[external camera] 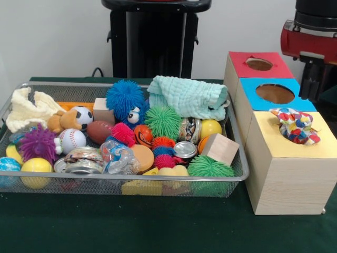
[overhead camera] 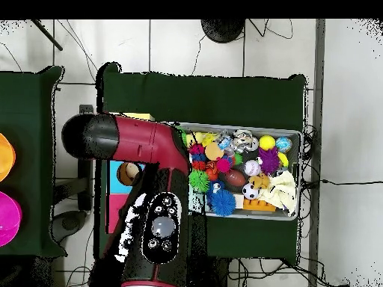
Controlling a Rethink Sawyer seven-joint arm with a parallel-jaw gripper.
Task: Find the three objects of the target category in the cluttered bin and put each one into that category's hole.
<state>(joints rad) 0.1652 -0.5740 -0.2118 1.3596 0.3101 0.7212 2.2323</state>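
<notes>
The silver wire mesh bin [external camera: 239, 174] is full of toys, and it also shows in the overhead view [overhead camera: 293, 134]. A mint green cloth [external camera: 188, 97] lies at its far right and a cream cloth [external camera: 27, 108] at its far left. A bright patterned cloth [external camera: 296, 125] sits bunched in the hole of the yellow-topped box [external camera: 287, 150], covering that hole. My gripper [external camera: 314, 79] hangs beside the blue-topped box, away from the bin. It is shut.
The blue-topped box [external camera: 274, 103] and the red-topped box [external camera: 247, 71] stand behind the yellow one, their holes open. The bin holds spiky balls, sports balls, tins, a wooden block [external camera: 220, 148] and a plush bear. The red arm [overhead camera: 142, 142] covers the boxes in the overhead view.
</notes>
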